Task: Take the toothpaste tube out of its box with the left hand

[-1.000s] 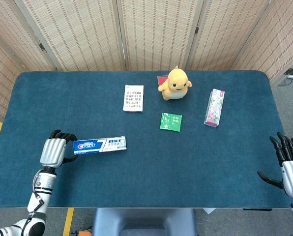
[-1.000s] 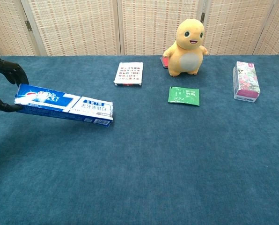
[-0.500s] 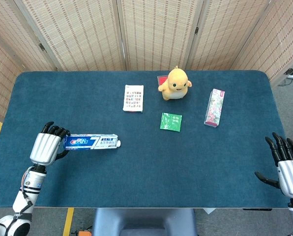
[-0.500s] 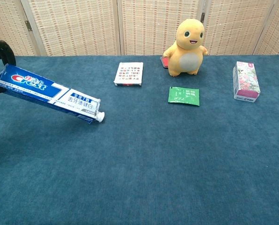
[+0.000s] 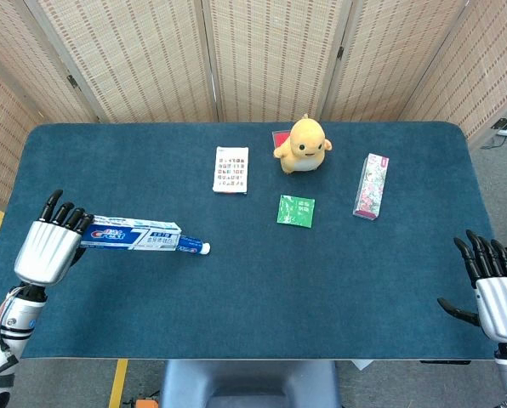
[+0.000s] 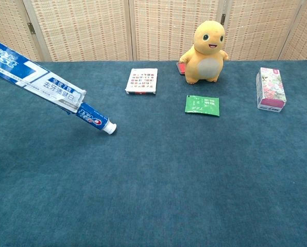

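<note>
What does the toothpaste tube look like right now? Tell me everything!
The toothpaste tube is blue with white and red lettering and has a white cap at its tip. Only its cap end shows; the rest is hidden inside the blue-and-white cardboard box. It slants downward out of the box's open end, with the cap at or near the blue table. The left robot hand holds the box by its far end, lifted, and does not touch the tube itself.

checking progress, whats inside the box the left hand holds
The toothpaste tube: its capped end sticks out of the box, tilted down toward the table. The rest of it is hidden inside. The left hand grips the box's far end.
</note>
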Robot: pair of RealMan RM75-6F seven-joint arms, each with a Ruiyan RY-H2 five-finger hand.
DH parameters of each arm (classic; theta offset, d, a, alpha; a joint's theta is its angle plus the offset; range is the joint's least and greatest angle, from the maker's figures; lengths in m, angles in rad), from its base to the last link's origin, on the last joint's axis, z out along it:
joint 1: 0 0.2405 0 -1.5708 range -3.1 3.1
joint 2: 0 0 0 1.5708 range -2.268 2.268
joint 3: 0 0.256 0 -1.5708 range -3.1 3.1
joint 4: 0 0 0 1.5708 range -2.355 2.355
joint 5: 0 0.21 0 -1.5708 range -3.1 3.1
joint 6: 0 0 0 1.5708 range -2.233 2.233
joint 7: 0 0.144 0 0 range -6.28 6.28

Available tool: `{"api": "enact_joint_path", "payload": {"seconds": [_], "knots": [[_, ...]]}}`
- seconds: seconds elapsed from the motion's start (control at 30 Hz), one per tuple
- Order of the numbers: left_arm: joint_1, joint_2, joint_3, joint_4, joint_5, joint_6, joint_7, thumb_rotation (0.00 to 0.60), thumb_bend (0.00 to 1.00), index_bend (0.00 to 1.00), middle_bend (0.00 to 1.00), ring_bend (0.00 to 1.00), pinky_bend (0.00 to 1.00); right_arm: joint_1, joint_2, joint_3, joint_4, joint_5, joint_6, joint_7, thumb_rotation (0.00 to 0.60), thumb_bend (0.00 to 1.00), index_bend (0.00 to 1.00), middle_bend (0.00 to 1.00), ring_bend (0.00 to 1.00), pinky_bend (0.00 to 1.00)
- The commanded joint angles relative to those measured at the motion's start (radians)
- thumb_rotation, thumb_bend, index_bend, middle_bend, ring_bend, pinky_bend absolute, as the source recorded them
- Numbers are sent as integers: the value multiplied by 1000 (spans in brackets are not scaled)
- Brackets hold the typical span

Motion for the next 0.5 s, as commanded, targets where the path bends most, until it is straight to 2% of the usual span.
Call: {"api": "enact_joint_path", "payload": {"seconds": [0.03, 0.2, 0.5], "knots": [[18, 33, -11, -9, 4, 29, -19, 600, 211, 574, 555, 329, 175, 1, -1, -1, -1, 0, -1, -4, 600, 112, 0, 0, 0, 0], [43, 78, -18, -29, 3, 62, -66, 600, 209, 574, 555, 327, 172, 1, -1, -1, -3, 2, -2, -7, 600, 112, 0, 0, 0, 0], [88, 145, -8, -26, 43, 115, -27, 600, 205, 573, 555, 320, 168, 0, -2, 0, -3, 5, 1, -11, 600, 112, 0, 0, 0, 0]]}}
